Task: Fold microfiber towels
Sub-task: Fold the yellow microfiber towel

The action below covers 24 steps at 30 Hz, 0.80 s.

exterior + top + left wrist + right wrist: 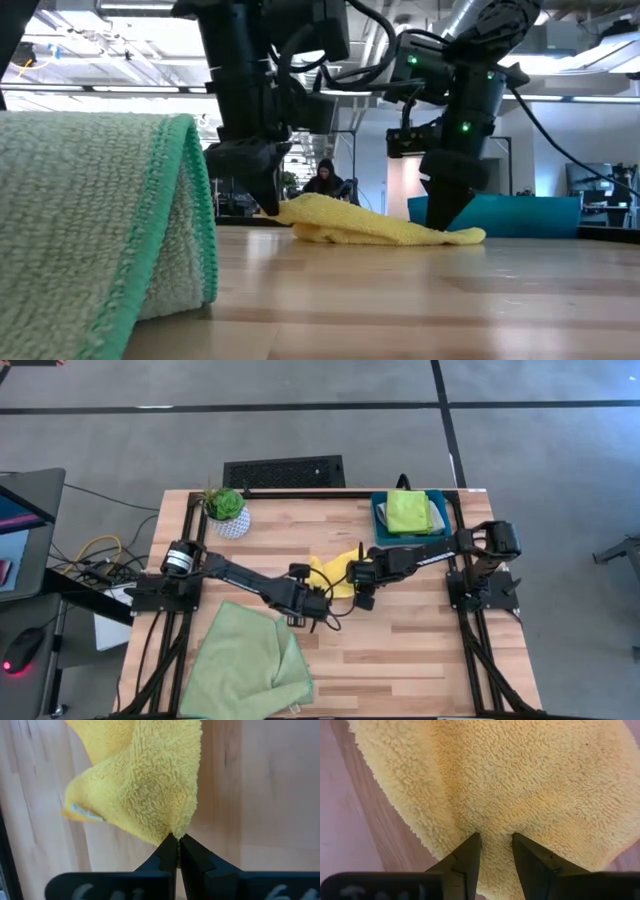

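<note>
The yellow towel [335, 576] lies crumpled at the middle of the table, between my two grippers. In the low view the yellow towel [370, 226] rests on the wood. My left gripper [320, 594] is shut on its near-left corner. My right gripper [354, 576] is part open on its right side. The large pale green towel [245, 660] lies at the near left, partly folded. It fills the foreground of the low view [90, 230]. The lime green towel [408, 512] lies in the teal tray [380, 512]. The grey towel lies there too. My left gripper pinches a corner tip of the yellow towel [176, 831] between its two fingers. In the low view the fingers [266, 196] point down and that end [290, 208] is raised a little off the table. My right gripper has its two fingers apart on the yellow towel [495, 839], with creases running out from the spot. The fingers [445, 212] point down onto the towel's right end [462, 236], which lies on the table.
A potted plant [225, 510] stands at the far left corner. The teal tray sits at the far right corner. Bare wood lies at the near right [420, 650]. A person [325, 180] sits in the room behind the table.
</note>
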Available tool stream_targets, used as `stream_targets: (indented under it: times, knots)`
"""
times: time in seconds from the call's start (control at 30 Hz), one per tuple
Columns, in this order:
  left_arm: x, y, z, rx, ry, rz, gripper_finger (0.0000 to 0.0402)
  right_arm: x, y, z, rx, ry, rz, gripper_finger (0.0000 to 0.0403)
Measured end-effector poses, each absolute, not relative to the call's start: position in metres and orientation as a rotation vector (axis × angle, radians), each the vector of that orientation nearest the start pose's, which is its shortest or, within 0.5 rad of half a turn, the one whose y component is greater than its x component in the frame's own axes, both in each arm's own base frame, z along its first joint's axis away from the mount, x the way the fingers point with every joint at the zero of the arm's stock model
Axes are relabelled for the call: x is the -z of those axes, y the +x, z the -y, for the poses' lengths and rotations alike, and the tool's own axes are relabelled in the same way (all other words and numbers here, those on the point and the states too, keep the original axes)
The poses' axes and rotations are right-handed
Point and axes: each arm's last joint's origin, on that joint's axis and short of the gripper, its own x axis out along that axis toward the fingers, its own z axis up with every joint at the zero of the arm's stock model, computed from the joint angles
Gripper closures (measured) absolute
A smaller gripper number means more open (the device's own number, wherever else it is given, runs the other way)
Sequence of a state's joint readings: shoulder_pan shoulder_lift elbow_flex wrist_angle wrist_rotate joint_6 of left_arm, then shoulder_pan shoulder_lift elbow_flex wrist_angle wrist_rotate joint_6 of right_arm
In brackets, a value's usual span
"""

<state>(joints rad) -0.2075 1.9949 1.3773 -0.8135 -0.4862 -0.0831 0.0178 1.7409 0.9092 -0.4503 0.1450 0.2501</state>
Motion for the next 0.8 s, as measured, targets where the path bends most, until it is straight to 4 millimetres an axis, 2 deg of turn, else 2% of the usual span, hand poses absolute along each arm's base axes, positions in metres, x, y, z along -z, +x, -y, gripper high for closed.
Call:
stream_targets:
  times: [0.33,0.8]
  knots:
    - [-0.166,0.366,0.073,-0.237,0.330,-1.337,0.0401,-0.131,0.301,-0.002,0.259,0.134,-1.260,0.0267]
    - [-0.168,0.366,0.070,-0.076,0.170,-1.381,0.0401,-0.131,0.301,0.000,0.266,0.136,-1.259,0.0270]
